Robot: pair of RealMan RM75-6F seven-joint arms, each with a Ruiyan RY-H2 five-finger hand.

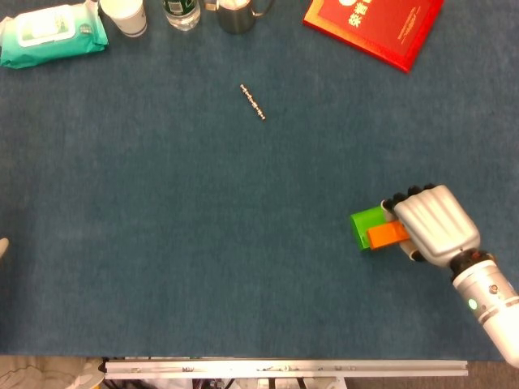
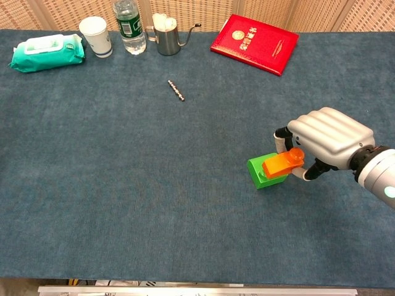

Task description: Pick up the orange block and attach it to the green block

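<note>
The green block (image 1: 366, 224) (image 2: 261, 176) lies on the blue cloth at the right. My right hand (image 1: 435, 224) (image 2: 326, 138) holds the orange block (image 1: 388, 235) (image 2: 282, 163) by its right end. The orange block is tilted and lies over the top of the green block, covering its right part. Whether the two blocks touch cannot be told. A fingertip of the left hand shows at the left edge of the head view.
A small metal chain piece (image 1: 253, 102) (image 2: 176, 90) lies mid-table. Along the far edge stand a wipes pack (image 2: 45, 52), a paper cup (image 2: 96, 36), a bottle (image 2: 129, 26), a metal pot (image 2: 165, 34) and a red booklet (image 2: 254, 43). The table's front edge (image 1: 284, 369) runs below.
</note>
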